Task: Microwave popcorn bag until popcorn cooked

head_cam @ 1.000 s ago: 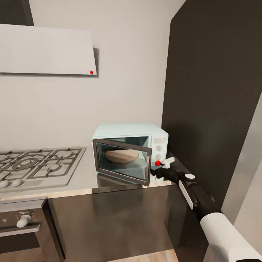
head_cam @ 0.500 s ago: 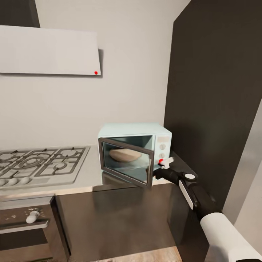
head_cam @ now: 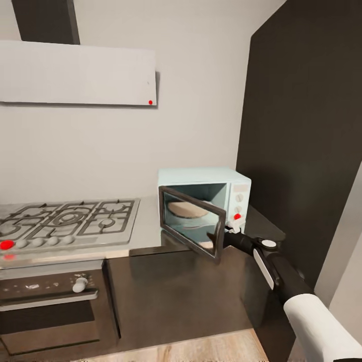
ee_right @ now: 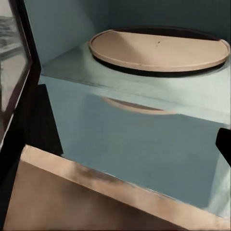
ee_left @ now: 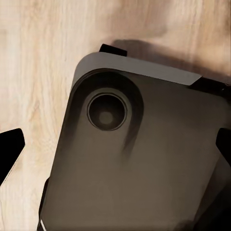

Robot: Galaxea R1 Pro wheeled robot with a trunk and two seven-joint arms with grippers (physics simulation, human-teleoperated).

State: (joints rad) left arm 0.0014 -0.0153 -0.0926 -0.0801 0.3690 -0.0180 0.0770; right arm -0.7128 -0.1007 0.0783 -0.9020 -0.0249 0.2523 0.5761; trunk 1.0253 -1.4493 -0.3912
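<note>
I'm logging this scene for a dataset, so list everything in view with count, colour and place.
microwave: one, pale mint, on the countertop by the dark tall cabinet, door open
turntable: one, tan, inside the microwave, bare
countertop: one, glossy grey
gas hob: one, steel, left of the microwave
oven: one, black, under the hob
hood: one, white, on the wall
tall cabinet: one, dark, right
floor: pale wood
right end effector: one, black and white, at the microwave's front

A white fingertip of the right end effector shows beside the microwave door; the microwave's panel markings are too small to read.
</note>
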